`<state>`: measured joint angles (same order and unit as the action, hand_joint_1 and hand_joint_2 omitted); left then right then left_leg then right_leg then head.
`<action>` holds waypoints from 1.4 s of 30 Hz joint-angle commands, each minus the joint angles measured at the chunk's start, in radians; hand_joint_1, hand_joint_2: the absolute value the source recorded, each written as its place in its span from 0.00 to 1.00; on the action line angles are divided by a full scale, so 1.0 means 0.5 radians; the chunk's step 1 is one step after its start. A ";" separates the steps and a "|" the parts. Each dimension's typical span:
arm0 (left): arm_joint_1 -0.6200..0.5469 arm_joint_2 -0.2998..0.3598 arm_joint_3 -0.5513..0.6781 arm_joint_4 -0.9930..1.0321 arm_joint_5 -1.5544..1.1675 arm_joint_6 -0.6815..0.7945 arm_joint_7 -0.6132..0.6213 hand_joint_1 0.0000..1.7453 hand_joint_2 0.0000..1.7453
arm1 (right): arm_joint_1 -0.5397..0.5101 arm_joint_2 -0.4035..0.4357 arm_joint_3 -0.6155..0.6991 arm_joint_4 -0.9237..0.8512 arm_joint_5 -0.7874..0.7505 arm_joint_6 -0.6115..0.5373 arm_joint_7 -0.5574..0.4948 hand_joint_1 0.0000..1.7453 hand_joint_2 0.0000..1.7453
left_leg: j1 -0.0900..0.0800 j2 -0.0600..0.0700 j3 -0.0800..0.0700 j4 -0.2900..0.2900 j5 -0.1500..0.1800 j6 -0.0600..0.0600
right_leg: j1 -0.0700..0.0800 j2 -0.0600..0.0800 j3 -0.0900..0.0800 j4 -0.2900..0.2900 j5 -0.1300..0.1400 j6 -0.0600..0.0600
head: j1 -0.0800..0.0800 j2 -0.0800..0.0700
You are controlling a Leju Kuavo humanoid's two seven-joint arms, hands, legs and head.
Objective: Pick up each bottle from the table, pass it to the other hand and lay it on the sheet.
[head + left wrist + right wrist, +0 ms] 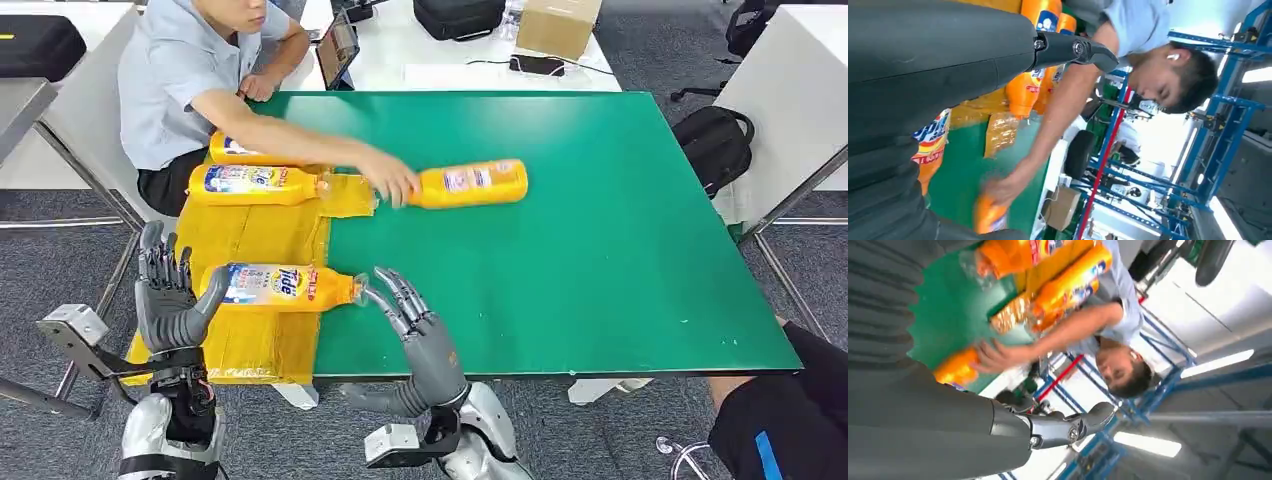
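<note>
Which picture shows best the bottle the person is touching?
The head view: the whole bottle lies on the green table under the person's hand. Both wrist views catch just a blurred orange part.

Green tabletop (620, 230) on grey carpet floor (690, 60), white desk (450, 55) behind with cardboard box (558, 24) and black case (458, 16), black backpack (715, 145) on floor, blue metal frames (1228, 125), bright ceiling light strips (1148, 444).

Robotics lab — blue metal racking (1228, 125), worktables (450, 50).
</note>
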<state>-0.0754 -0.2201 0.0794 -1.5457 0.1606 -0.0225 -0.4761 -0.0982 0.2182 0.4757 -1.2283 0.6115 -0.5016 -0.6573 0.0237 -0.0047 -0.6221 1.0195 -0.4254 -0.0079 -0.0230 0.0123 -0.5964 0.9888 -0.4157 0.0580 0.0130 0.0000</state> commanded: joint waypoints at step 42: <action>0.207 -0.059 -0.030 -0.263 -0.579 -0.052 0.013 0.00 1.00 | -0.649 -0.283 -0.907 1.096 1.294 0.253 1.097 0.00 1.00 | -0.002 0.004 0.006 -0.002 0.003 0.008 | 0.000 0.002 0.006 -0.003 0.005 -0.003 | -0.001 0.000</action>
<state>0.0808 -0.2491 0.0740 -1.7716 -0.1343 -0.0454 -0.4700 -0.2880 0.0553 0.0256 -0.9134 1.2573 -0.3700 -0.1003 0.0229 -0.0042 -0.6216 1.0195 -0.4232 -0.0049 -0.0234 0.0125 -0.5956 0.9884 -0.4131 0.0582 0.0126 0.0000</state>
